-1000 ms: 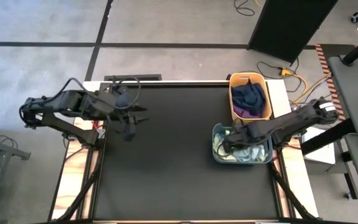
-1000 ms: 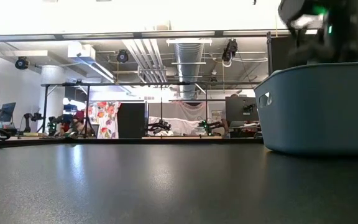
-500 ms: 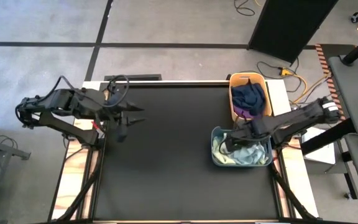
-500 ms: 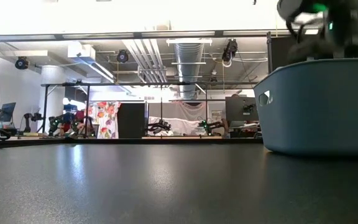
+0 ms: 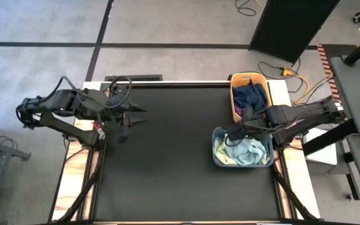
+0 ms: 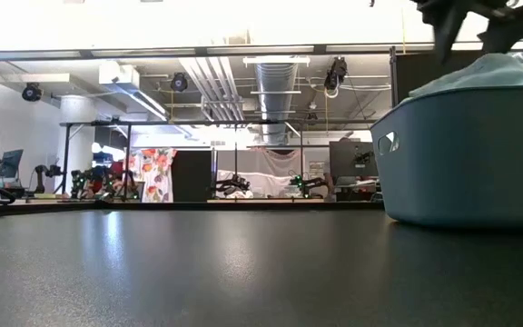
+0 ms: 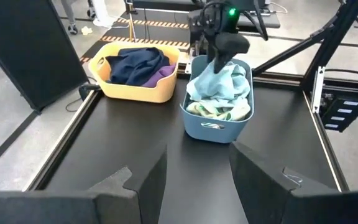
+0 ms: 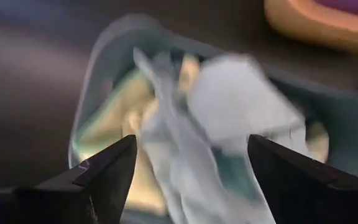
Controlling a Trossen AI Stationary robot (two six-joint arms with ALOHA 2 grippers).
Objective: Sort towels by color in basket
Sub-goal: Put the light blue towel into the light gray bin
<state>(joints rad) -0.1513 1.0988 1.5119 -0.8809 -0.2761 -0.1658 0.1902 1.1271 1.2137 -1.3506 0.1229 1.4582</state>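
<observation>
A blue basket (image 5: pixel 217 156) at the table's right holds a light blue towel (image 7: pixel 222 81) lying on top of pale yellow-green towels (image 7: pixel 219 111). Just beyond it, a yellow basket (image 7: pixel 138 90) holds a navy towel (image 7: pixel 135 62) and a purple towel (image 7: pixel 162 74). My right gripper (image 8: pixel 191 168) hovers open just above the blue basket's far-left part, with nothing between its fingers. My left gripper (image 7: pixel 197 180) waits open and empty above the table's left edge, pointing toward the baskets.
The two baskets stand one behind the other at the table's right edge. The black tabletop (image 5: pixel 167 156) stretches bare between my left gripper and the baskets. In the low view, the blue basket's wall (image 6: pixel 466 154) fills the right side.
My right gripper has opened and let go of the light blue towel. It has risen out of the blue basket and drawn a little toward the far edge. The towel now lies spread on top of the pile. My left arm has pulled back slightly toward the left edge.
</observation>
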